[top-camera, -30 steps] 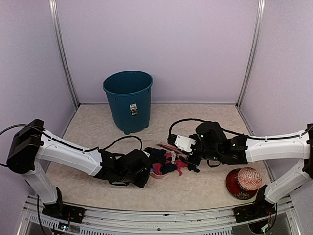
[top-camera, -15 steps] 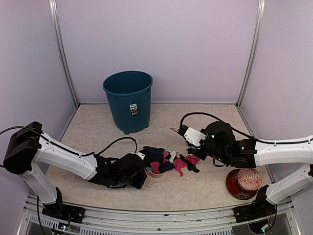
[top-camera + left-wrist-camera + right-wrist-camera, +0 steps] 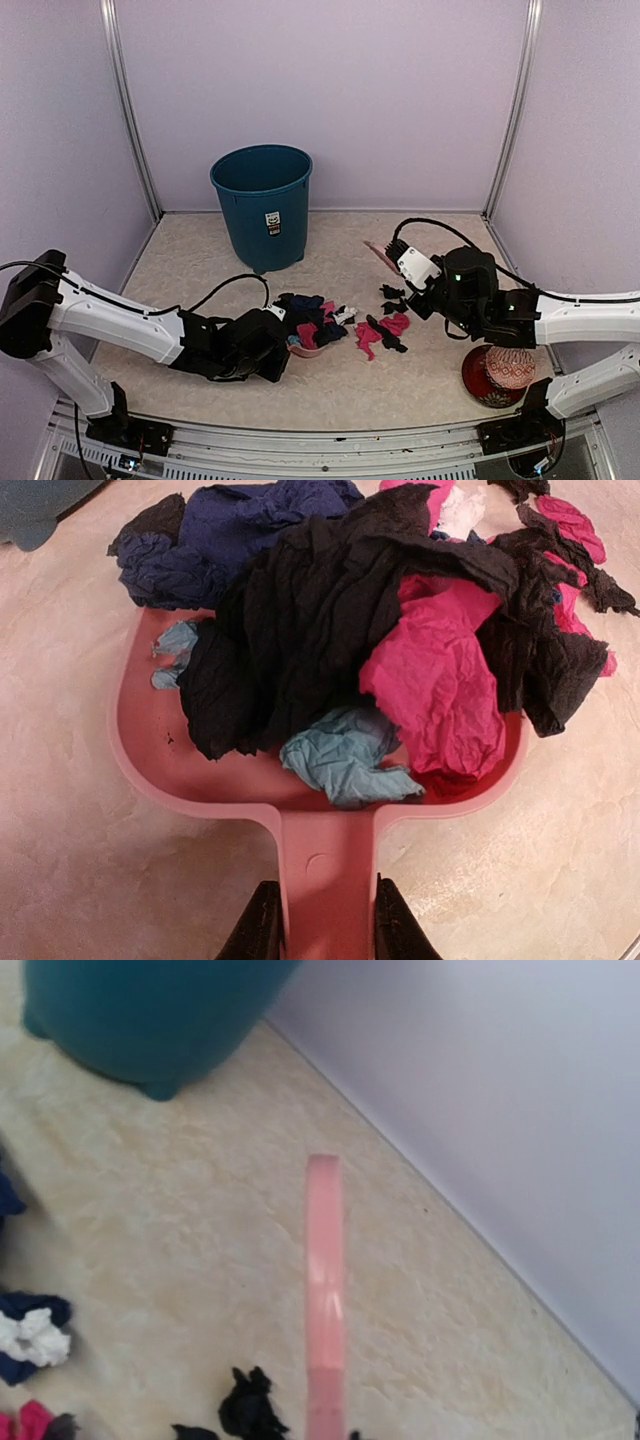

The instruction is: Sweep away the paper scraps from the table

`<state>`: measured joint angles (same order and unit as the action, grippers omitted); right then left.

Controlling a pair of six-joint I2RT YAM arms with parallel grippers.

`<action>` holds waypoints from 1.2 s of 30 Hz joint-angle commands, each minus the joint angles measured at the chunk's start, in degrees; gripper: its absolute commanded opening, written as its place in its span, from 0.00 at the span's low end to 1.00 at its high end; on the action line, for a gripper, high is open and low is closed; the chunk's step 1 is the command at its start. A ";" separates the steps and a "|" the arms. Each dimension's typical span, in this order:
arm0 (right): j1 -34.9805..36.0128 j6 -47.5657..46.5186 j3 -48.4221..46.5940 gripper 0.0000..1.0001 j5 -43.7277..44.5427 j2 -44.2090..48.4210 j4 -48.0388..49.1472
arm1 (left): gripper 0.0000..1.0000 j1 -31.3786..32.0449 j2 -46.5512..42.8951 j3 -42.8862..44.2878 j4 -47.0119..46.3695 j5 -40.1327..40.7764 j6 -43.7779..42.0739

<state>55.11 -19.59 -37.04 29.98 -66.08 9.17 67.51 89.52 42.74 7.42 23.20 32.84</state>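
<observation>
Left gripper [image 3: 325,932]: only the two dark fingertips [image 3: 262,925] show at the bottom edge of the left wrist view, closed narrowly on the handle of the pink dustpan [image 3: 140,750]. From above it is lost under the wrist.

Dustpan: it lies flat on the table [image 3: 80,880], its floor mostly buried. The front lip is hidden under the heap.

Paper scraps [image 3: 330,630]: black, magenta, navy and light blue pieces are piled in the pan and spill past its open end. Where the pan stops and the table begins cannot be made out there.

Loose scraps [image 3: 385,328]: a few pink and black pieces lie on the table between the two arms, just beyond the pan.

Right gripper [image 3: 400,265]: its fingers are out of frame in the right wrist view and hidden from above, so the jaw gap is unseen. The brush [image 3: 324,1290] juts from it, carried clear of the table.

Brush: edge-on, a thin pink strip cut off by the bottom edge of the wrist view.

Bin [image 3: 262,205]: the teal bin stands at the back, well apart from the heap.

Red ball [image 3: 510,365]: near the right arm's base, partly covered by the forearm.
</observation>
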 commanded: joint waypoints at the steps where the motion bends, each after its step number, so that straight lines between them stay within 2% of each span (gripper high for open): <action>1: -3.01 5.68 1.83 0.00 -1.53 3.15 3.79 | 0.00 -0.46 -3.08 2.75 3.70 2.83 -1.12; 17: -10.90 17.29 7.09 0.00 -6.19 5.63 6.36 | 0.00 -0.96 -8.50 13.85 12.74 3.40 -5.30; 30: -14.20 21.32 9.48 0.00 -8.35 7.72 7.46 | 0.00 -4.51 -9.74 26.24 19.89 -0.86 -9.13; 36: -14.59 21.77 9.96 0.00 -8.79 7.56 8.61 | 0.00 -9.25 -11.25 31.13 19.75 -6.76 -9.90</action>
<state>41.36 1.08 -27.64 21.67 -59.44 14.83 61.43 80.66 69.67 26.81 20.75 24.53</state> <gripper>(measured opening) 0.049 0.234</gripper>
